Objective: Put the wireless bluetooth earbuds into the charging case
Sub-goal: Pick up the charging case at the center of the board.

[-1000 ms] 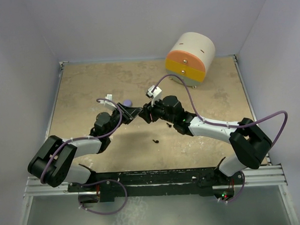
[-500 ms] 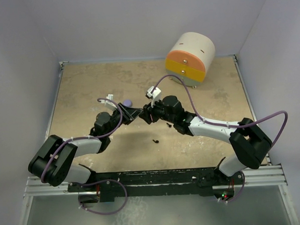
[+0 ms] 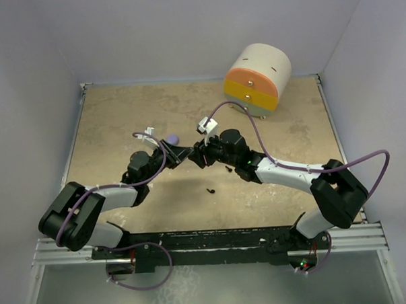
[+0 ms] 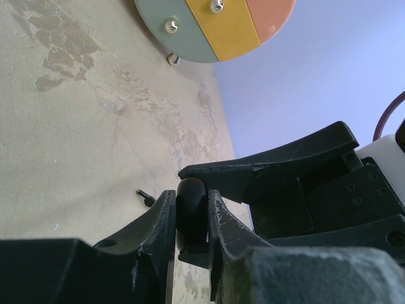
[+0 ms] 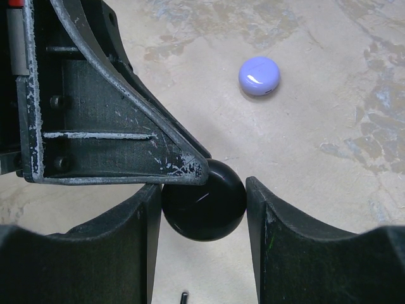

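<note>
A black round charging case (image 5: 204, 206) hangs above the table's middle, closed as far as I can see. My left gripper (image 4: 191, 204) is shut on its flat faces (image 4: 190, 201). My right gripper (image 5: 202, 196) closes on its rim from the opposite side, both fingers touching it. In the top view the two grippers meet tip to tip, left (image 3: 185, 154) and right (image 3: 198, 154). One tiny black earbud (image 3: 209, 190) lies on the table in front of them, and another (image 3: 228, 168) sits under the right arm. A black earbud (image 4: 145, 197) also shows in the left wrist view.
A lavender round case (image 3: 170, 139) rests on the table just behind the left gripper, also visible as the lavender case (image 5: 259, 76). A cream drum-shaped drawer unit (image 3: 257, 77) with an orange, yellow and green front stands at the back right. Pale walls enclose the table.
Hardly anything has moved. Both grippers stay together at the black case in the same spot.
</note>
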Controlling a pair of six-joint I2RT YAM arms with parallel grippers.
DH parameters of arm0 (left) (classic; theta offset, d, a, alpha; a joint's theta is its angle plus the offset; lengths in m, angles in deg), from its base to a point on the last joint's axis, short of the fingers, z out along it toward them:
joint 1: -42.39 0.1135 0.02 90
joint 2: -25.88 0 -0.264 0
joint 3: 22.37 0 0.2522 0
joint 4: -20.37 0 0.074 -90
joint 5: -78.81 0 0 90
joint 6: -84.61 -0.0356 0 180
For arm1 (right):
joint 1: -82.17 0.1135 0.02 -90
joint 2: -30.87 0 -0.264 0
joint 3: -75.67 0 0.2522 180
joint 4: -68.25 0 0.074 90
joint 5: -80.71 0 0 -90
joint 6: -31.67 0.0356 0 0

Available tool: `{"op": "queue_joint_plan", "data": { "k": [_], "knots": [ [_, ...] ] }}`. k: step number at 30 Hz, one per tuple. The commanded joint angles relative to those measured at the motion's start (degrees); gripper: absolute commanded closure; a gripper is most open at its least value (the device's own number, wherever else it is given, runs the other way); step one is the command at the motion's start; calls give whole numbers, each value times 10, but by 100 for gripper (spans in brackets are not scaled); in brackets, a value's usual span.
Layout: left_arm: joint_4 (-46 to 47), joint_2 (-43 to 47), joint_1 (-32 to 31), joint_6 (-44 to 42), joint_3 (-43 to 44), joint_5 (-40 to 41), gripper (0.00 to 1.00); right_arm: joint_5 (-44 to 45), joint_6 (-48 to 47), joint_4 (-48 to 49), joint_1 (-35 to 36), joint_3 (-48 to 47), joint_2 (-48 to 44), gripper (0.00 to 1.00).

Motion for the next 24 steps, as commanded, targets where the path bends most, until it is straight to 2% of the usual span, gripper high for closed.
{"op": "queue_joint_plan", "data": {
  "k": [1, 12, 14, 19, 24],
  "knots": [
    [45, -8, -10, -1, 19, -62, 100, -18, -2, 51, 4, -9, -18, 100],
    [51, -9, -10, 8, 18, -52, 100, -17, -1, 48, 4, -7, -17, 100],
    [50, -10, -10, 11, 18, -47, 100, -16, -1, 46, 4, -6, -17, 91],
    [43, -9, -10, 24, 16, -26, 100, -10, 3, 44, 4, -3, -22, 60],
    [41, -15, -9, 41, 12, 1, 100, -6, 5, 43, 4, 5, -33, 40]
  ]
}}
